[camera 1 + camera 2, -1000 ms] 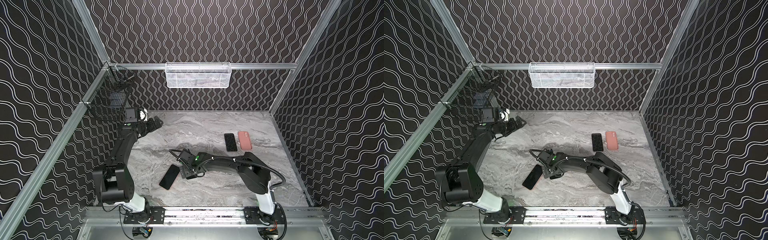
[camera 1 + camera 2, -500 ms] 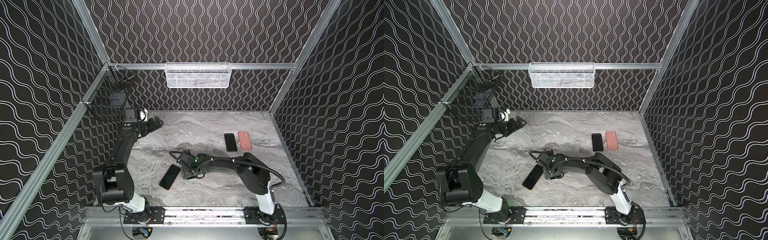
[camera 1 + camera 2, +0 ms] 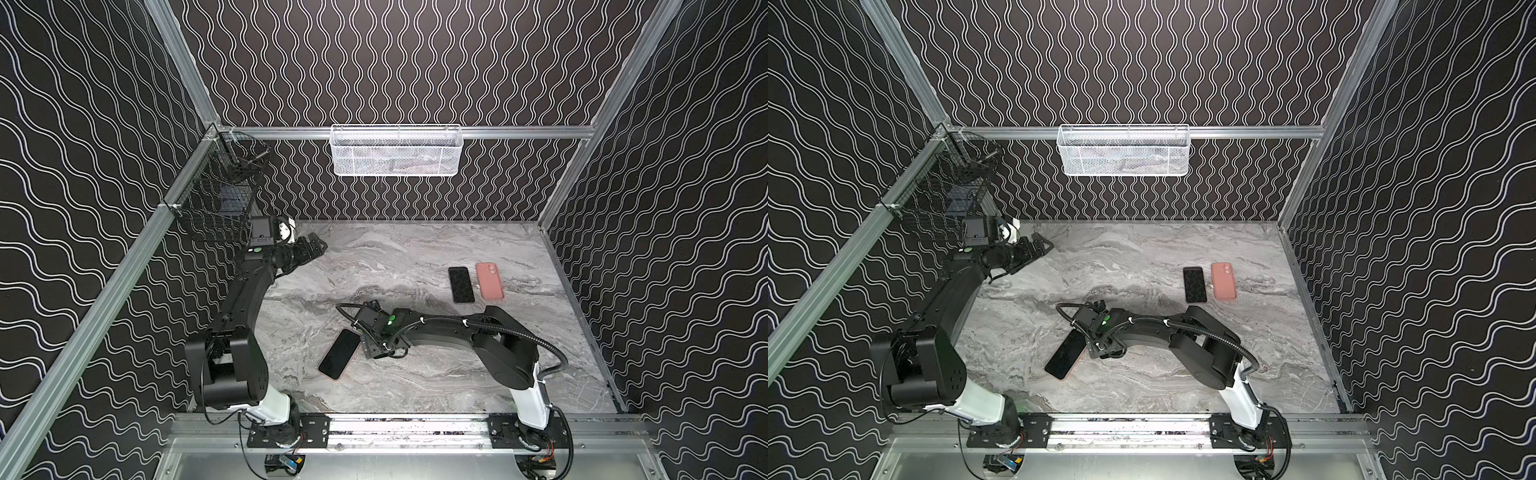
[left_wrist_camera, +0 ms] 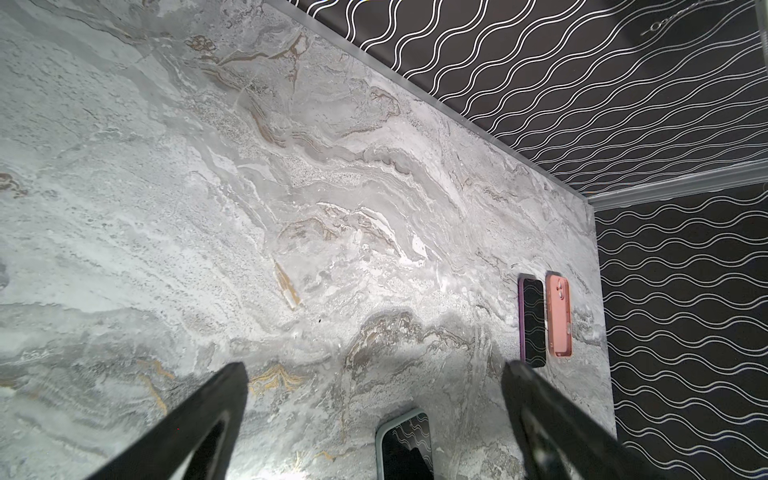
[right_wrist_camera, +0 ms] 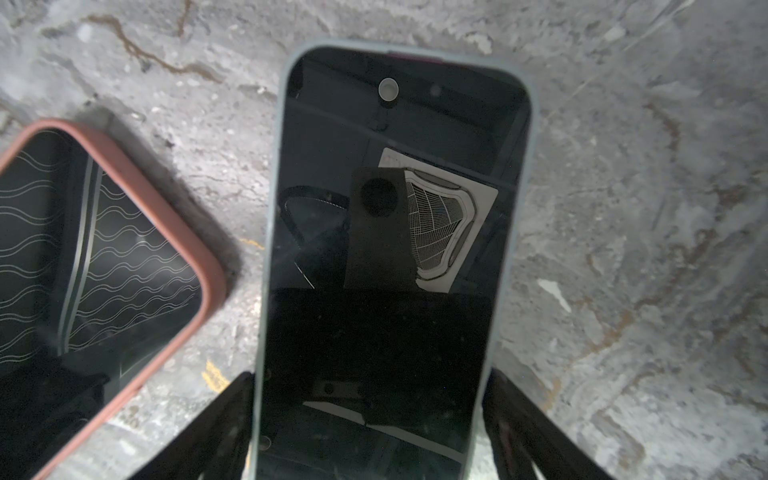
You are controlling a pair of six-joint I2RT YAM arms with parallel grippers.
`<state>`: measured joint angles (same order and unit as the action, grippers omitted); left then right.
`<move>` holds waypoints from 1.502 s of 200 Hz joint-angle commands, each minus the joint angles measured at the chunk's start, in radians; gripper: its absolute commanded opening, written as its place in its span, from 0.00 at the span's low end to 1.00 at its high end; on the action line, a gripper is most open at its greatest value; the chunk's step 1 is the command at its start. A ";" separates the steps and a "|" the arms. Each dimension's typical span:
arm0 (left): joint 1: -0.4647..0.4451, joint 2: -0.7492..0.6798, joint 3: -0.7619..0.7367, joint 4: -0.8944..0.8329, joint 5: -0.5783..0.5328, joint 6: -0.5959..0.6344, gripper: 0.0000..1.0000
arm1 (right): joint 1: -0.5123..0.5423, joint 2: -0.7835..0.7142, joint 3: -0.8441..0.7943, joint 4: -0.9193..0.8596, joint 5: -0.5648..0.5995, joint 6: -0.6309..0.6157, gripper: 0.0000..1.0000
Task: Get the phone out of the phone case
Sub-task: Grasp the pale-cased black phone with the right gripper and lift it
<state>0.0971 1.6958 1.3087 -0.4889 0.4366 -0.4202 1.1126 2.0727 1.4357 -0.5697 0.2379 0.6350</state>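
A phone (image 5: 386,249) lies screen up on the marble table in a pale grey-green phone case (image 5: 272,208). My right gripper (image 5: 370,376) straddles its lower end, and both fingers (image 5: 224,415) press against the case's long edges. In both top views the right gripper (image 3: 376,347) (image 3: 1100,351) and its wrist cover this phone at the table's middle front. The left wrist view catches one end of the phone case (image 4: 380,440). My left gripper (image 3: 313,245) (image 4: 374,370) hangs open over the back left of the table, holding nothing.
Just left of the right gripper lies a second phone in a reddish-brown case (image 3: 338,353) (image 5: 104,257). A phone in a purple case (image 3: 461,284) and a pink case (image 3: 490,280) lie at the back right. A white mesh basket (image 3: 397,149) and a black wire basket (image 3: 216,203) hang on the walls.
My right gripper has stayed in place over the phone and its jaws have narrowed onto the case. The left arm has not moved.
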 commanded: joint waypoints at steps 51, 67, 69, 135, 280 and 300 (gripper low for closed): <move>0.003 -0.009 0.006 0.018 -0.015 0.007 0.99 | -0.001 0.020 -0.012 -0.004 -0.025 0.006 0.89; 0.003 -0.012 -0.007 0.033 -0.014 -0.001 0.99 | 0.000 0.017 -0.013 -0.002 -0.022 0.009 0.88; 0.003 -0.012 -0.008 0.032 -0.017 -0.002 0.99 | 0.000 0.017 -0.013 -0.001 -0.022 0.009 0.88; 0.003 -0.007 0.004 0.021 -0.013 0.005 0.99 | -0.001 -0.001 -0.038 -0.002 0.019 -0.002 0.79; -0.067 -0.084 -0.212 0.139 0.110 -0.156 0.99 | -0.099 -0.162 -0.165 0.158 -0.045 -0.047 0.74; -0.120 -0.103 -0.280 0.186 0.154 -0.204 0.99 | -0.123 -0.195 -0.188 0.188 -0.076 -0.054 0.74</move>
<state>0.0250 1.6115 1.0863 -0.4145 0.5133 -0.5396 1.0092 1.9186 1.2636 -0.4496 0.1963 0.5911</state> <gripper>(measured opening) 0.987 0.754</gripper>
